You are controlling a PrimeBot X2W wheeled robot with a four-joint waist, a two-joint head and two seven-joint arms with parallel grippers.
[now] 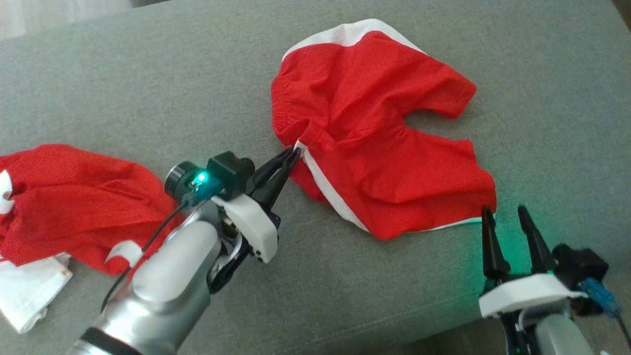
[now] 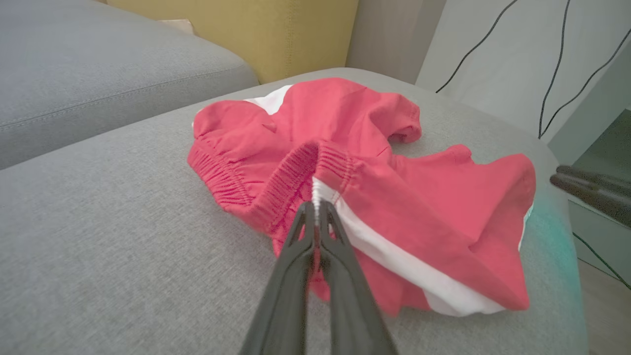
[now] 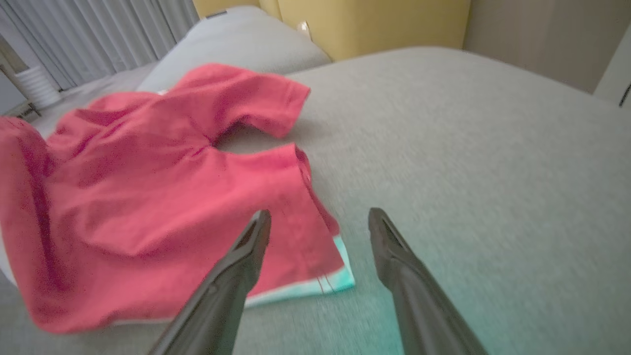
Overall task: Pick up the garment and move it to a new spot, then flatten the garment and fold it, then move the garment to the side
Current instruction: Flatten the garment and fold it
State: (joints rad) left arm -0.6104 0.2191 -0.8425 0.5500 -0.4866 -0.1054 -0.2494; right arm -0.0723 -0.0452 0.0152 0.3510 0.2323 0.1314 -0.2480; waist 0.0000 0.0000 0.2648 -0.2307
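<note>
The garment (image 1: 374, 133) is a pair of red shorts with white side stripes, lying crumpled on the grey cushion (image 1: 148, 88). My left gripper (image 1: 294, 153) is shut on the waistband where the white stripe meets the elastic. In the left wrist view the dark fingertips (image 2: 315, 211) pinch that waistband edge of the garment (image 2: 374, 187). My right gripper (image 1: 504, 213) stands open just below the hem corner of one leg. In the right wrist view its gripper (image 3: 319, 219) stands with fingers spread over that corner of the garment (image 3: 148, 197), touching nothing.
A second red and white garment (image 1: 69, 202) lies bunched at the left edge of the cushion beside my left forearm. A yellow panel (image 2: 276, 34) and another grey cushion (image 2: 98, 64) stand beyond. Cables (image 2: 547, 74) hang on the wall to the right.
</note>
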